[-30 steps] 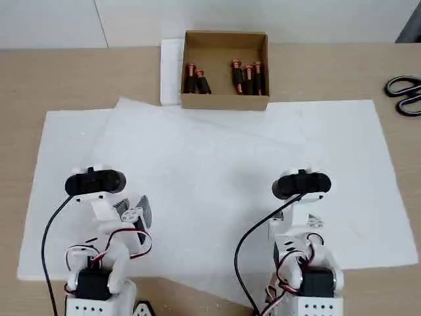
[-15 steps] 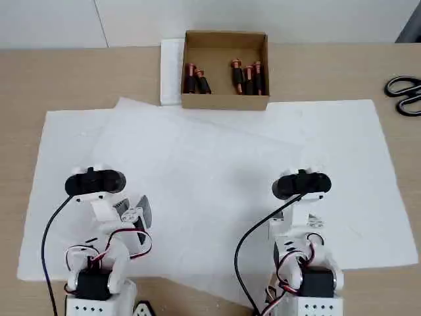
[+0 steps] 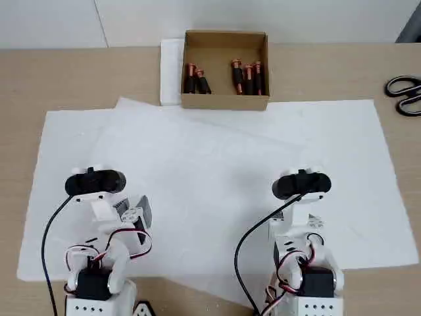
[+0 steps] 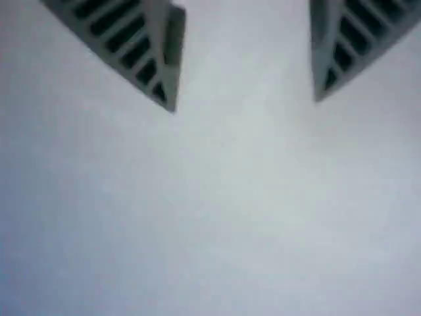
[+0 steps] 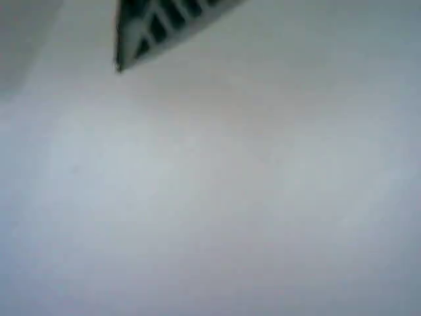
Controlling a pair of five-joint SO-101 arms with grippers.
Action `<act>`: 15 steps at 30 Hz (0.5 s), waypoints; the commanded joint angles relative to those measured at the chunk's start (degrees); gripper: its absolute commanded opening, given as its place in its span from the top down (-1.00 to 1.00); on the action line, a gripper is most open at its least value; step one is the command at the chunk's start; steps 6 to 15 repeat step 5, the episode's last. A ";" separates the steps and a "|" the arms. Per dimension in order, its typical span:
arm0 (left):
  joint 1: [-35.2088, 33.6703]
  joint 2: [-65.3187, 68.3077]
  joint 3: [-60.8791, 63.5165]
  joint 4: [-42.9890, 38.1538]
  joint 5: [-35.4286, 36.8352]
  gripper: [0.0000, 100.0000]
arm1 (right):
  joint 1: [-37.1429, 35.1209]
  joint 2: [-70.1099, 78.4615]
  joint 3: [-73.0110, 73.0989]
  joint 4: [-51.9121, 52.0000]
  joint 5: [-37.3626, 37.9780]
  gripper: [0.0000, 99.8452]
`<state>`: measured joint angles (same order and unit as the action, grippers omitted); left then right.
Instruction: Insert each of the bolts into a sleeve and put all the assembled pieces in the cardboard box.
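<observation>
Risk small: stray reach could knock cardboard box (image 3: pixel 223 102) at desk's far edge; left gripper (image 4: pixel 245 102) spread, empty; right gripper (image 5: pixel 152 31) unclear.

Each white arm (image 3: pixel 117 260) has a round black camera (image 3: pixel 95 182) on top, a long black cable (image 3: pixel 47 243) and thin red and white wires (image 3: pixel 139 245). The left tool (image 4: pixel 245 103) has grey fingers (image 4: pixel 151 66) with dark slots.

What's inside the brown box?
The cardboard box holds five copper bolts in black sleeves: two on the left, three on the right. Its near wall hides the strip of floor just behind it.
</observation>
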<state>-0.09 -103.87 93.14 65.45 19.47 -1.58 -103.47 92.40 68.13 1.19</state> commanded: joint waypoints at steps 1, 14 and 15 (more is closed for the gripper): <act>-0.18 -0.44 -0.31 -1.41 0.62 0.75 | 0.13 -0.48 -0.26 -0.92 0.09 0.66; -0.18 -0.44 -0.31 -1.41 0.62 0.75 | 0.13 -0.48 -0.26 -0.92 0.09 0.66; -0.18 -0.44 -0.31 -1.41 0.62 0.75 | 0.13 -0.48 -0.26 -0.92 0.09 0.66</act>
